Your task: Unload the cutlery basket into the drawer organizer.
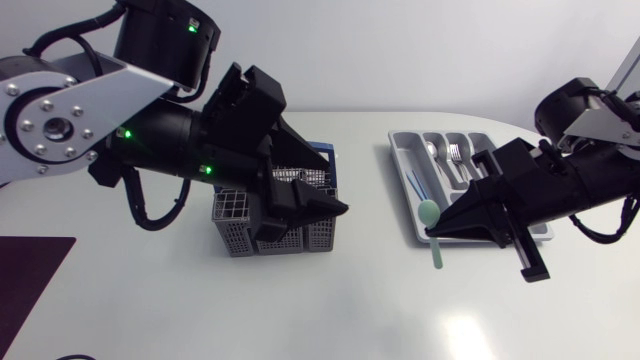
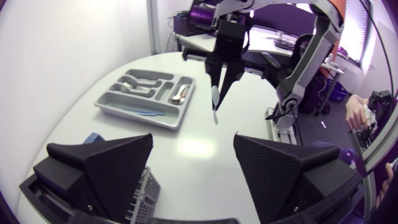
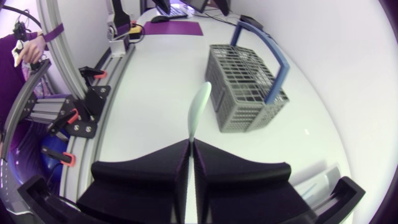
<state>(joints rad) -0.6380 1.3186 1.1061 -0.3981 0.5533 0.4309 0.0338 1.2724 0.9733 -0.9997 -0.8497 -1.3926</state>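
- Pinching of a pale green spoon [image 3: 199,107] is seen at the right gripper [image 3: 190,163]: both fingers are pressed together on it, and the spoon sticks out ahead of the fingertips.
- Spoon is held off the table, between the cutlery basket [image 1: 232,226] and the drawer organizer [image 1: 404,152], just beside the organizer's corner.
- Left gripper [image 2: 193,167] is spread wide, with nothing between its fingers; it is positioned over the basket.
- Basket is grey mesh with a blue handle [image 3: 268,57], upright on the table, well apart from the organizer.
- Forks and spoons [image 1: 452,154] are laid in the organizer's compartments.
- Purple mat [image 1: 30,272] is seen at the table's left edge.
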